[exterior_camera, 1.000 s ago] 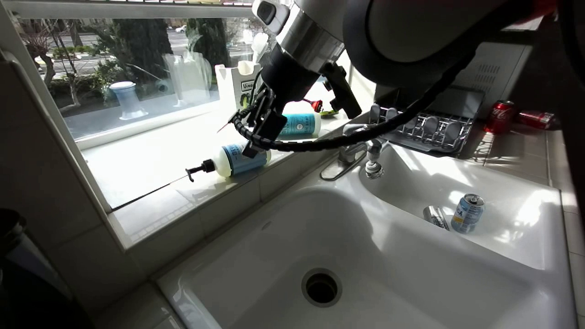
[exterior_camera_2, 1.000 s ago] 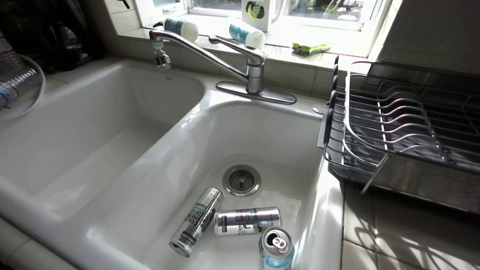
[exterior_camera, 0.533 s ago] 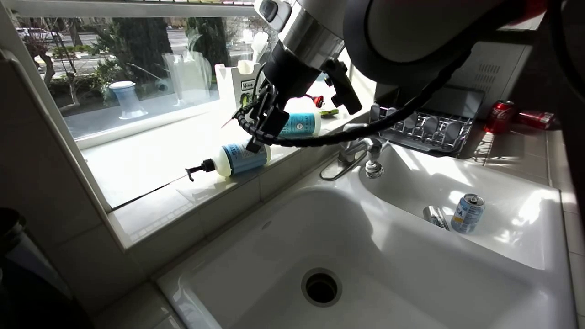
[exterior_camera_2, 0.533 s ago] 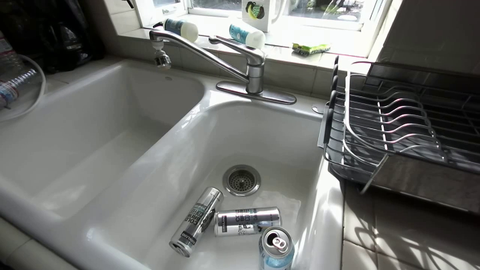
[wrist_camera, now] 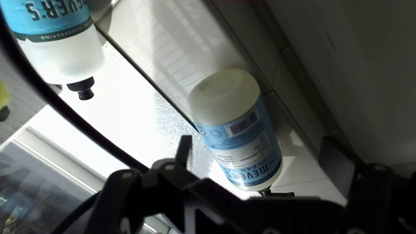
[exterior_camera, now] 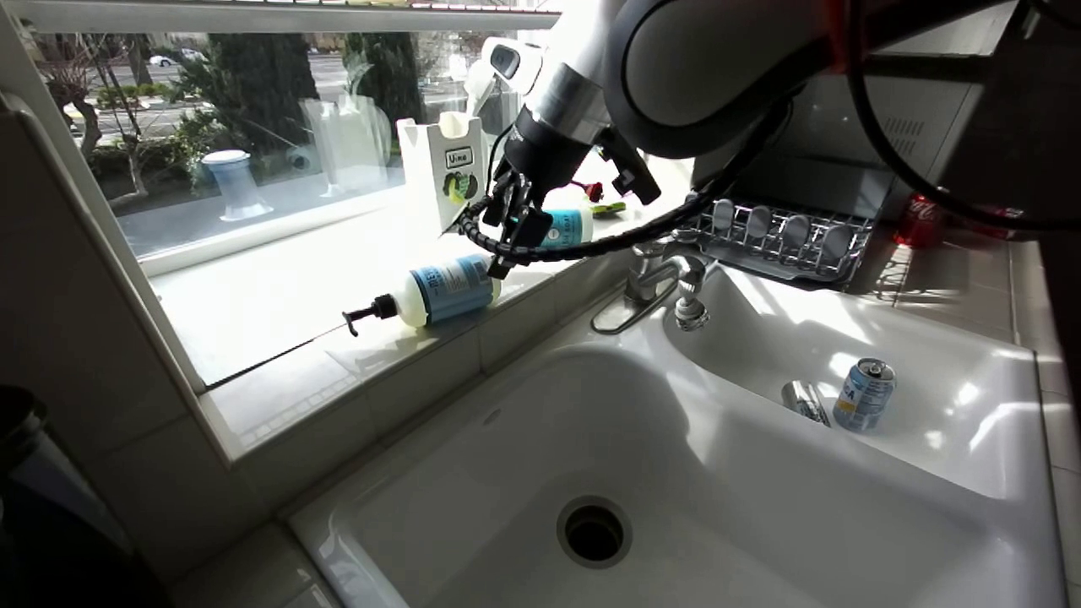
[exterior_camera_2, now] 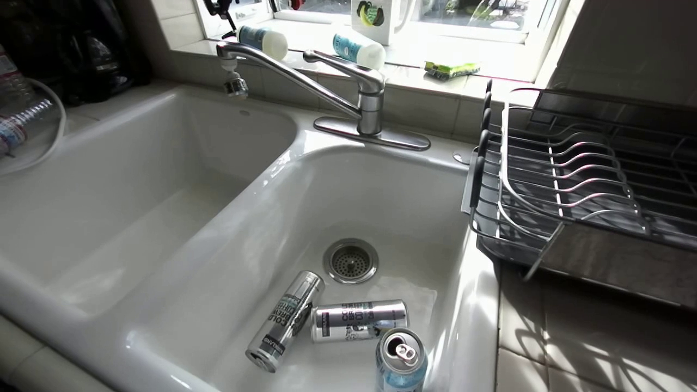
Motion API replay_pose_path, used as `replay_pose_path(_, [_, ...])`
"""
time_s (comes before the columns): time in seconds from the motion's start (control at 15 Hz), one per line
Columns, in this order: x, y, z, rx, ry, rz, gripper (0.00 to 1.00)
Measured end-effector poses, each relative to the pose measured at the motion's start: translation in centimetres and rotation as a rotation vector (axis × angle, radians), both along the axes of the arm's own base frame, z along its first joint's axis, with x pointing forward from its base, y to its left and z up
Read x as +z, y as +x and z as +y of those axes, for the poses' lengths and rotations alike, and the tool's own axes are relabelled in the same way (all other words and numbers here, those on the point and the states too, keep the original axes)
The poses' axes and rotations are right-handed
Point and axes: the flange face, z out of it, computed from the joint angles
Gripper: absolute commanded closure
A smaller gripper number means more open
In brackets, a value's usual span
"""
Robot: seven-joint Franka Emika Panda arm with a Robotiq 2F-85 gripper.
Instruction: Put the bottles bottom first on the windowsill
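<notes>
We log pump bottle and capped bottle lying on windowsill; gripper spread wide near the former.

Windowsill: pale, brightly sunlit
Meyer's pump bottle: pale, blue label, black pump head; on its side near the windowsill's front edge
Meyer's capped bottle: whitish, turquoise label, black cap; on its side on the windowsill, apart
</notes>
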Motion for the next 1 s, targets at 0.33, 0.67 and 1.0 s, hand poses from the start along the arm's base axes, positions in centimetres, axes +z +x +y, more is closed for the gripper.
replay_pose_path(0.33, [-0.5, 1.3, 0.4, 0.14, -0.058, 0.031, 0.0])
replay_pose_path(0.67, [-0.3, 1.9, 0.4, 0.24, -0.106, 0.007, 0.0])
replay_pose_path(1.0, [-0.3, 2.1, 0.6, 0.264, -0.1, 0.003, 0.0])
